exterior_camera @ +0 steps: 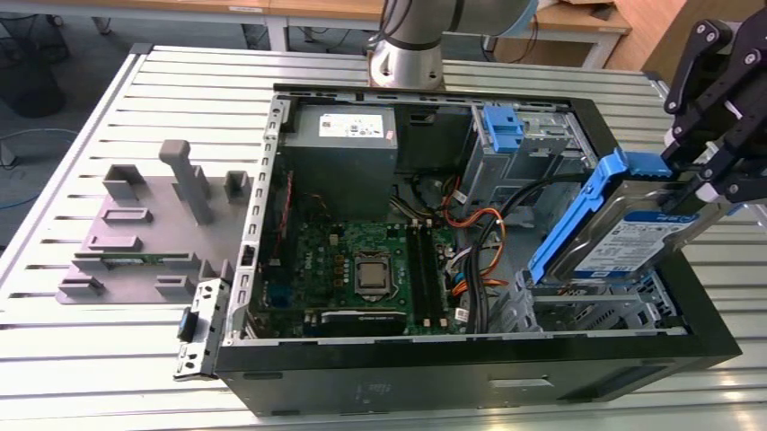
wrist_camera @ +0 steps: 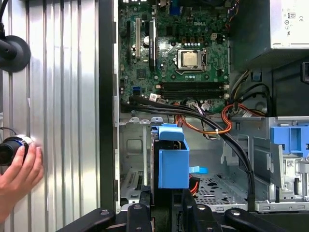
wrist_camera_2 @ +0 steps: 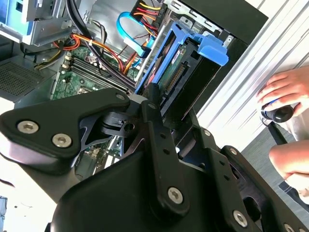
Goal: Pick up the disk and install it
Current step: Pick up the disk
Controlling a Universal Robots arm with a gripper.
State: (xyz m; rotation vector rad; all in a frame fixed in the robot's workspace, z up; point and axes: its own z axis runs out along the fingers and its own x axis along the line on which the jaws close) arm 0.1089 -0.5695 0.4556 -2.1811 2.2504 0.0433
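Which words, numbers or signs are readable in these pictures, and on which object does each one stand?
Only the DELL logo can be read with confidence.
White and blue label on the disk: print too small to read.
White sticker on the power supply: print too small to read.
Markings on the motherboard: DELL; the rest too small to read.

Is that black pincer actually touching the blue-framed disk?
Touching. In the exterior view the pincer clamps the disk at its upper end, holding it tilted over the open computer case.
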